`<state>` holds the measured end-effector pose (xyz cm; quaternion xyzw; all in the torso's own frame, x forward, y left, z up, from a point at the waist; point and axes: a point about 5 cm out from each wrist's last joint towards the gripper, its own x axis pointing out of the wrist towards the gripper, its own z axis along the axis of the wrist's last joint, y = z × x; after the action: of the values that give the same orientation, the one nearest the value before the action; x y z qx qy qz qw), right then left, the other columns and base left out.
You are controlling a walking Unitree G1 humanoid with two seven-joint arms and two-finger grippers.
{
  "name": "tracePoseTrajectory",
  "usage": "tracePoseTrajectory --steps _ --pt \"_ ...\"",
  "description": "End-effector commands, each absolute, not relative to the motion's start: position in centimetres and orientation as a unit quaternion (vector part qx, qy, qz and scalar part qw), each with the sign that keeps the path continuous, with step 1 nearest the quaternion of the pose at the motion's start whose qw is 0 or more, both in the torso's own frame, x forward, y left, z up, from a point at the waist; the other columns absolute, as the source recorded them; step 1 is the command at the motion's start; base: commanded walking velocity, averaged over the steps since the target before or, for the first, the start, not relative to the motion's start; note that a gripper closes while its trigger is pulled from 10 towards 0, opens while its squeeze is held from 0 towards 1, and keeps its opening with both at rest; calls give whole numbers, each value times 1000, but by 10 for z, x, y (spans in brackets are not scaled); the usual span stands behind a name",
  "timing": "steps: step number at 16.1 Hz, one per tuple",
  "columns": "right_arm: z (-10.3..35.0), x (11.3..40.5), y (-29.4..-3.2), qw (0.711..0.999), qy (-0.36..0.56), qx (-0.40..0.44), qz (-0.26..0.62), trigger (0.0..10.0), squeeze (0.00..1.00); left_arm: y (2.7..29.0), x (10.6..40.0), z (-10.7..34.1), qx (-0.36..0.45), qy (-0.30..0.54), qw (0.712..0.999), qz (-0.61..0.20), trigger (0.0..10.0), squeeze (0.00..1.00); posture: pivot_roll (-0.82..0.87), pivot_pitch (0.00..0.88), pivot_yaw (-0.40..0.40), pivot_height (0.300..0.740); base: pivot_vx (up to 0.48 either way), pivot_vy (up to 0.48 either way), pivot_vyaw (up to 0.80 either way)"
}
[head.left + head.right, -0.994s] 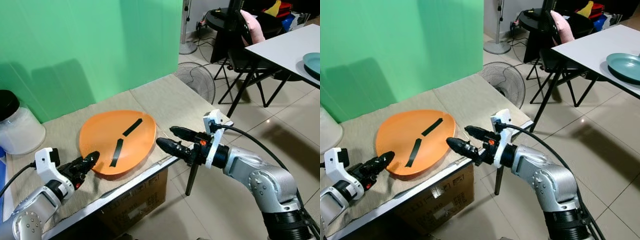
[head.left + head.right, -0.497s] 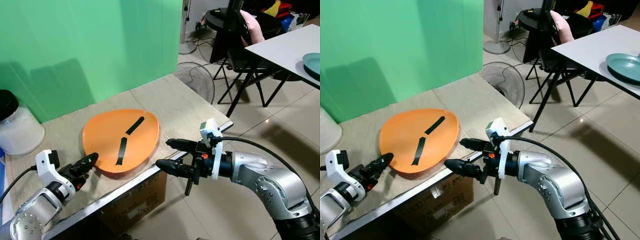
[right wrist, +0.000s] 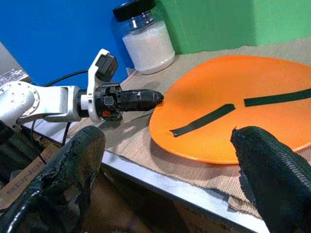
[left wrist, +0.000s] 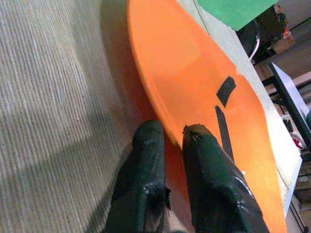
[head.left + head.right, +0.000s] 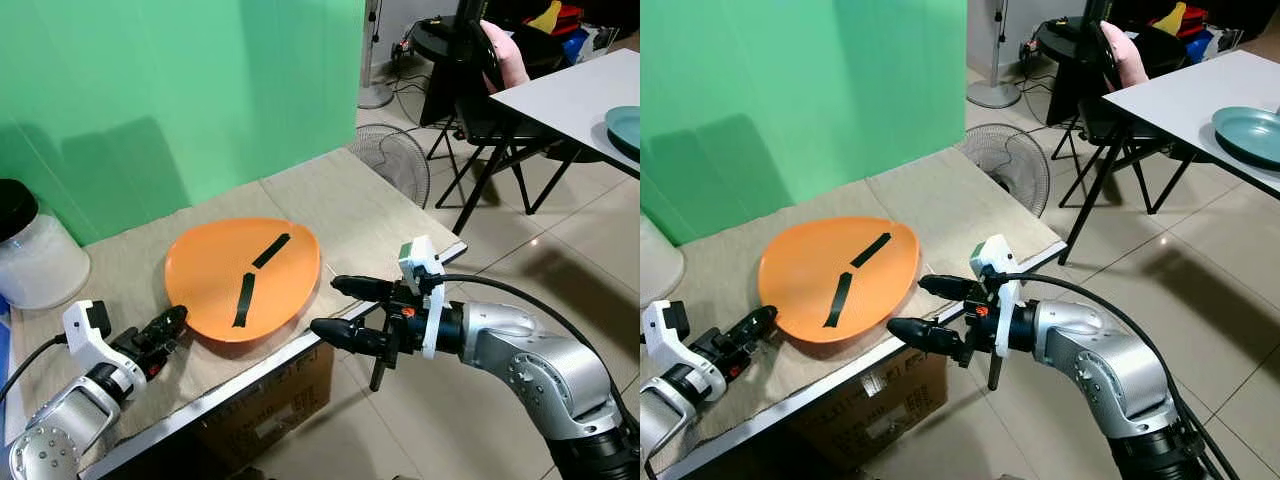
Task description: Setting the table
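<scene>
Two black tape strips mark the orange plate (image 5: 243, 277) lying on the cloth-covered bench (image 5: 350, 205). Left gripper (image 4: 171, 138) fingers pinch its rim; right gripper (image 5: 338, 308) fingers are spread beside the bench edge.

Orange plate (image 5: 243, 275): smooth, matt plastic, two strips of dull black tape (image 5: 242, 297) on top. Counter (image 5: 370, 215): coarse ribbed beige cloth over it, pale hard edge. Fingers (image 4: 211, 184): black, rubbery, slightly wrinkled. Arm (image 5: 535, 350): brushed silver metal. Jar (image 5: 35, 255): clear, glossy, black lid. Floor (image 5: 580, 260): glossy tile.
</scene>
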<state>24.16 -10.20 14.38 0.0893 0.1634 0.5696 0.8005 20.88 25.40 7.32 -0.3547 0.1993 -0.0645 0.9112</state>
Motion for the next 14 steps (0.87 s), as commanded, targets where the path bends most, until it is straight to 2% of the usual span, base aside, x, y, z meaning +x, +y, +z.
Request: tracePoseTrajectory --steps 1,4,11,13,14 --pt "147 245 -100 801 153 80 574 10000 0 252 212 76 -358 196 910 -70 0 0 -48 0 53 740 0 0 0" --pt "147 247 -99 804 150 80 569 10000 0 250 212 78 -359 193 910 -80 0 0 -48 0 51 740 0 0 0" --pt "147 249 -96 804 146 81 570 10000 0 245 204 101 -385 100 909 -128 0 0 -39 0 48 740 0 0 0" --pt "148 258 -93 824 134 86 543 10000 0 246 204 100 -380 104 911 -119 0 0 -39 0 47 740 0 0 0" --pt "145 273 -92 855 135 91 492 10000 0 248 204 98 -375 108 915 -103 0 0 -44 0 49 740 0 0 0"
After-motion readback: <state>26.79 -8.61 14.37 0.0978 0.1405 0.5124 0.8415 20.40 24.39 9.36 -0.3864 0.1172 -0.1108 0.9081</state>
